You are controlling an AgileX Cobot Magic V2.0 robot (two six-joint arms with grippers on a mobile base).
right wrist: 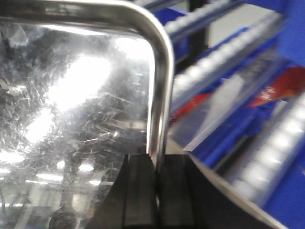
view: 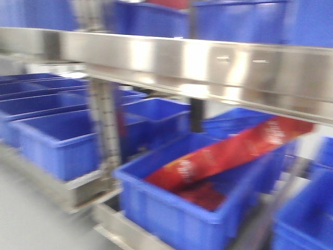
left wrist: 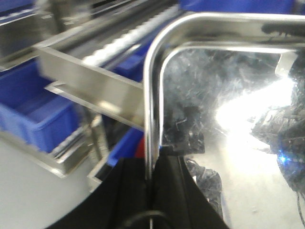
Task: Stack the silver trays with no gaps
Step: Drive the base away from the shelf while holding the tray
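Observation:
A mirror-shiny silver tray [left wrist: 238, 119] fills the right of the left wrist view, its rolled rim running down into my left gripper [left wrist: 150, 164], which is shut on that rim. In the right wrist view the same kind of silver tray [right wrist: 71, 105] fills the left side, and my right gripper [right wrist: 156, 160] is shut on its right rim. The tray is held up in the air in front of the shelving. Neither the tray nor either gripper shows in the front view. No other silver tray is in view.
A brushed-steel shelf rail [view: 197, 60] crosses the front view. Below it stand blue plastic bins [view: 57, 140]; the nearest bin [view: 187, 208] holds red snack bags [view: 229, 153]. Roller tracks [right wrist: 281, 143] and more blue bins lie to the right of the tray.

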